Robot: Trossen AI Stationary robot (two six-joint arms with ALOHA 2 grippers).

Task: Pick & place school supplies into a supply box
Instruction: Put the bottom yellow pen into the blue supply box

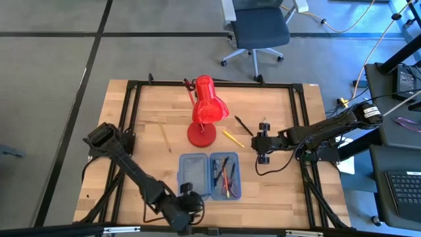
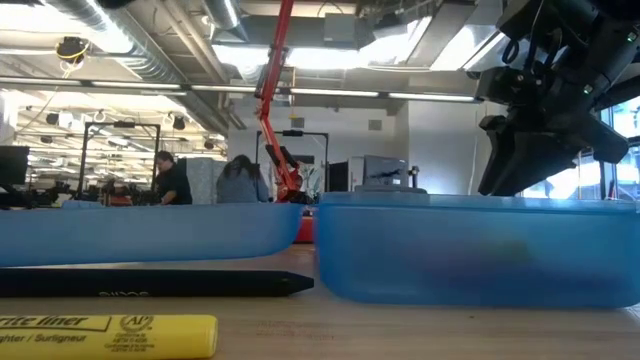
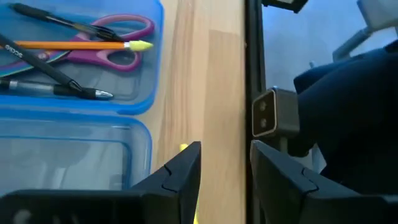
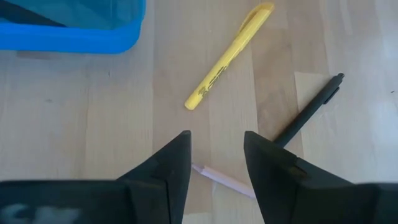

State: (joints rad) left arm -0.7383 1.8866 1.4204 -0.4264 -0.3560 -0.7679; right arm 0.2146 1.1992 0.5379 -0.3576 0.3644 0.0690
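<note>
Above the counter, the left end effector hovers released, empty, just beside the supply box, which holds scissors and pens. The red lamp stands behind. Farther right, the right end effector, released, hovers near a yellow highlighter, black pen and perhaps a pencil.

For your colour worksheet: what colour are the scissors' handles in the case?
Purple scissors handles, clearest in the left wrist view.

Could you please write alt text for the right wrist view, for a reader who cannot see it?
The right gripper hangs open and empty over a wooden table, with a yellow highlighter lying just ahead of it. A black pen lies beside that, a thin pencil shows between the fingers, and a corner of the blue case is nearby.
</note>
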